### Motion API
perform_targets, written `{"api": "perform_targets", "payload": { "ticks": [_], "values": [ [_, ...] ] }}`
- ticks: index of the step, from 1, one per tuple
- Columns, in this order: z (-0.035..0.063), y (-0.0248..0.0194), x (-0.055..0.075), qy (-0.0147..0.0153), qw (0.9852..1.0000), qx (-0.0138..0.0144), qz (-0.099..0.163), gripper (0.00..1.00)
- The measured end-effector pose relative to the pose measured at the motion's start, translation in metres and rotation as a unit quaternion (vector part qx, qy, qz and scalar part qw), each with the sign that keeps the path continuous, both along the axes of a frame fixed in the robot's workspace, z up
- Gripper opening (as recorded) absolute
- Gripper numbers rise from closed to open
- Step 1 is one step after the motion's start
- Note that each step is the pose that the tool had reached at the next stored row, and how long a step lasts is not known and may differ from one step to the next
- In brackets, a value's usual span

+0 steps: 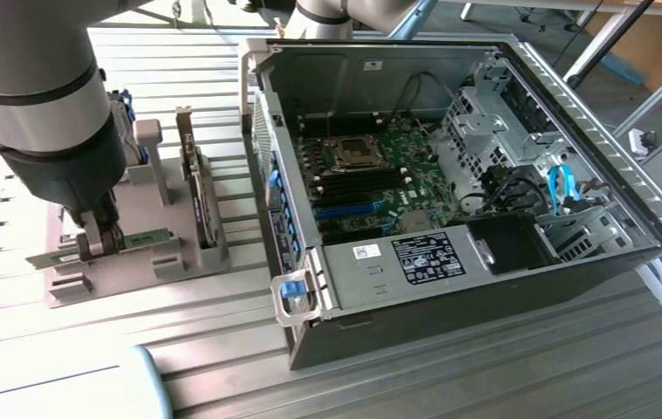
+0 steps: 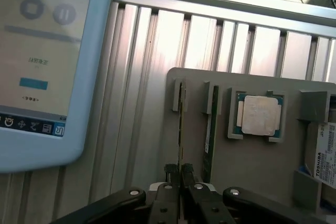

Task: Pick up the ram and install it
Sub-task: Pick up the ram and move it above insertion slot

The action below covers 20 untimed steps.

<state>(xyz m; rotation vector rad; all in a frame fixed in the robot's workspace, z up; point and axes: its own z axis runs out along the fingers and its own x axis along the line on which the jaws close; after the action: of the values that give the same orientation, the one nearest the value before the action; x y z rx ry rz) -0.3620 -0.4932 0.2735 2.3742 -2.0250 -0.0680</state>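
Ribbed metal table with grey fixture on it. Over the fixture, gripper pinched nearly closed on the ram, edge-up just clear of its slot. Just beside it: second stick, CPU, hard drive. Tablet nearby; open computer case at the exterior view's right.

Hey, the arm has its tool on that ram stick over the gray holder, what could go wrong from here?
The tool pinches the ram by its thin edge, so it may tilt or slip above the slots of the holder. A second stick stands close beside it; a finger could snag it. The memory slots sit deep inside the open case, so clearance looks tight.
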Motion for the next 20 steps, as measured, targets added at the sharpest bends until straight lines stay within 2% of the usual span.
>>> {"api": "perform_targets", "payload": {
  "ticks": [9,20],
  "values": [
    [0.0397,0.0000,0.000,0.0000,1.0000,0.0000,0.000,0.14],
    [0.0733,0.0000,0.003,0.0000,1.0000,0.0000,0.000,0.14]
  ]
}}
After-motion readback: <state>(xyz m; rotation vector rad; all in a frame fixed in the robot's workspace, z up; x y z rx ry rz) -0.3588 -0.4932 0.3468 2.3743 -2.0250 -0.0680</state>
